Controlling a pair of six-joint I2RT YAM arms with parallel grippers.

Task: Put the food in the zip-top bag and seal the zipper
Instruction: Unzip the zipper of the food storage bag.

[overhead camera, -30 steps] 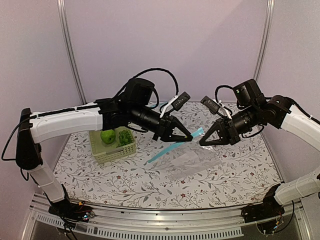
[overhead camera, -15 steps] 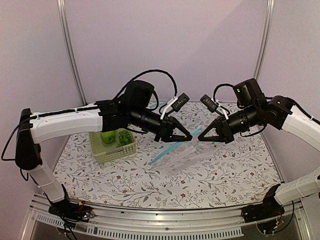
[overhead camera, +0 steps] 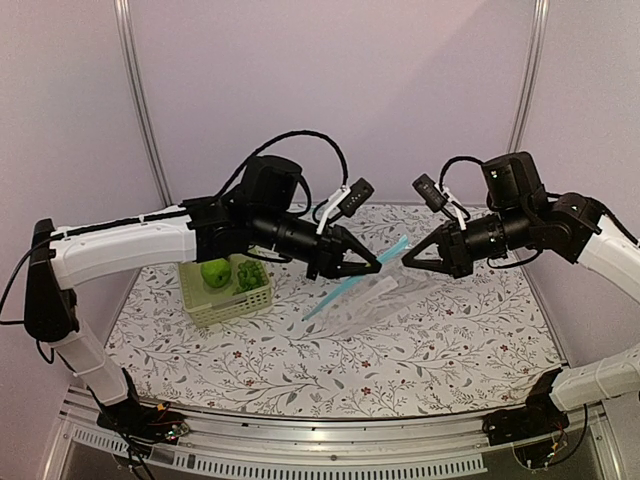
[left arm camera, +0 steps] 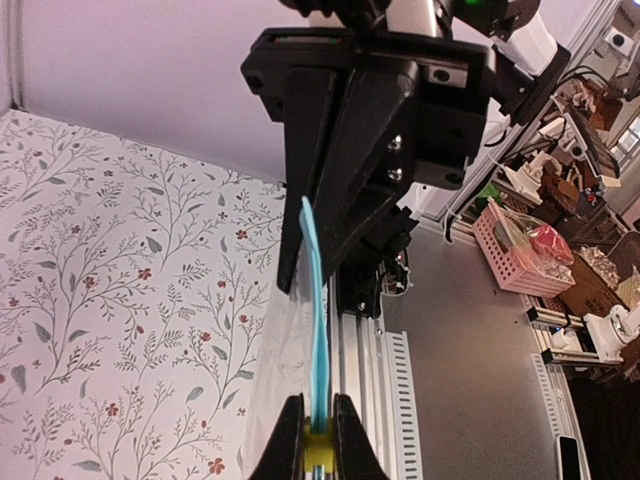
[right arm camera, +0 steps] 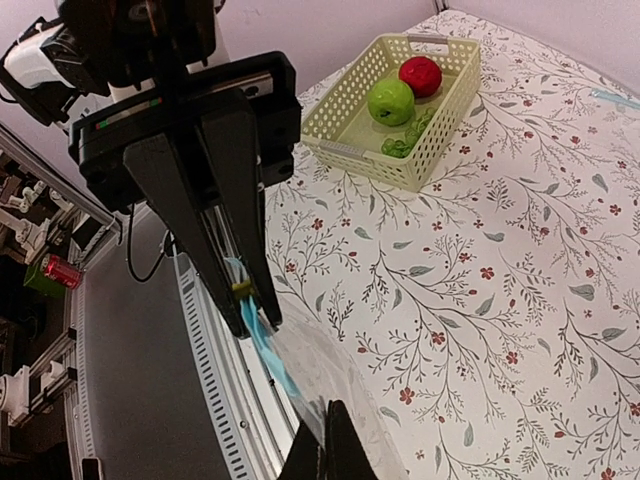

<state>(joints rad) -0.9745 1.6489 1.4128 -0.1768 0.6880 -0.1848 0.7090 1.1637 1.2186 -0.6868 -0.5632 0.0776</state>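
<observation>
Over on the left, the pale green basket (overhead camera: 222, 298) sits on the table (overhead camera: 300, 372) with the green apple (overhead camera: 215, 272) and the red apple (right arm camera: 420, 75) inside, so no food is bagged yet. The left hand (overhead camera: 376, 268) is pinched narrow on the zipper (overhead camera: 345, 290), whose long axis slants from low and near up toward the far right. The zip-top bag (overhead camera: 375, 300) hangs from that strip, its lower part hanging in the air above the table. The right hand (overhead camera: 408, 260), fingers closed tight, grips the bag's mouth edge almost tip to tip with the left. The apples lie well to the left, nearer the left arm, I'd say.
</observation>
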